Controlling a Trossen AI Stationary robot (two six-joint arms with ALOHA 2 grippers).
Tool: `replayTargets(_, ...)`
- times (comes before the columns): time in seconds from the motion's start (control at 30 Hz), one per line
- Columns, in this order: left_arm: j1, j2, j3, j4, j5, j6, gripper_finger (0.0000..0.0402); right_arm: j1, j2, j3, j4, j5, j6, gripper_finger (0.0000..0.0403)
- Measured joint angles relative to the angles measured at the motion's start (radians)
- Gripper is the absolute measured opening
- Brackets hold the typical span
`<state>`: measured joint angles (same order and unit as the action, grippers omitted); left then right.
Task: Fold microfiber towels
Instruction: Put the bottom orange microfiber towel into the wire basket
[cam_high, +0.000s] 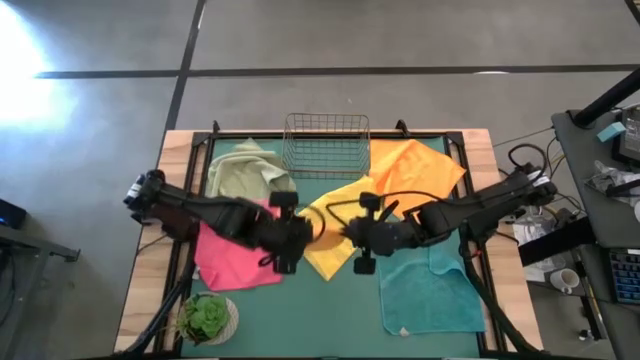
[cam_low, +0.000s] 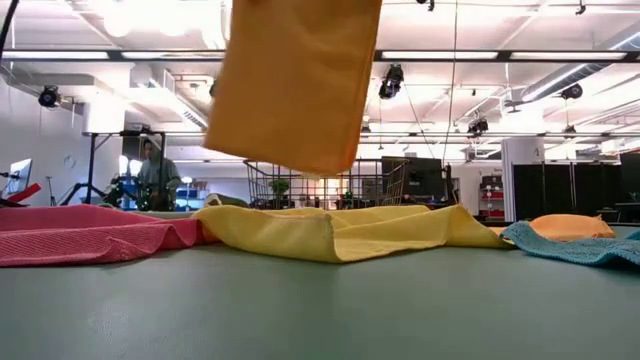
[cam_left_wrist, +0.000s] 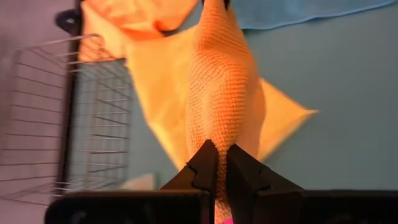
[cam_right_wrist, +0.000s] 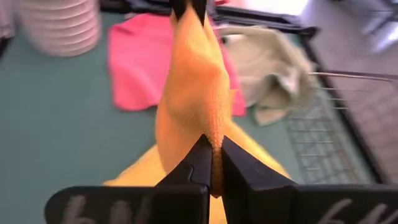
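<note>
Orange towel stretched between left hand and right hand (both clamped on its edge), above yellow towel.

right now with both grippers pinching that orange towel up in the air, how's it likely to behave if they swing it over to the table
The orange towel is probably floppy: it hangs slack between the left gripper and right gripper. It looks light, since thin pinches at its edge carry it. The hanging end will likely trail and may drag the yellow towel beneath it.
</note>
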<state>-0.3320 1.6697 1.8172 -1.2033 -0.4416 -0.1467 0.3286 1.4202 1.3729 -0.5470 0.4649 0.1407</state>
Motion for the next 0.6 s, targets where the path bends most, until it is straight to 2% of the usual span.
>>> replayTargets(0.17, 0.088, -0.017, 0.000, 0.006, -0.004, 0.133, 0.0004, -0.051, -0.006, 0.040, -0.007, 0.086, -0.021, 0.0009)
replayTargets(0.4, 0.196, -0.034, 0.010, 0.017, -0.021, 0.265, 0.0004, -0.157, -0.006, 0.132, -0.012, 0.097, -0.091, 0.0009)
replayTargets(0.6, 0.275, -0.037, 0.034, 0.030, -0.113, 0.373, 0.0004, -0.261, -0.005, 0.149, -0.030, 0.094, -0.133, 0.0009)
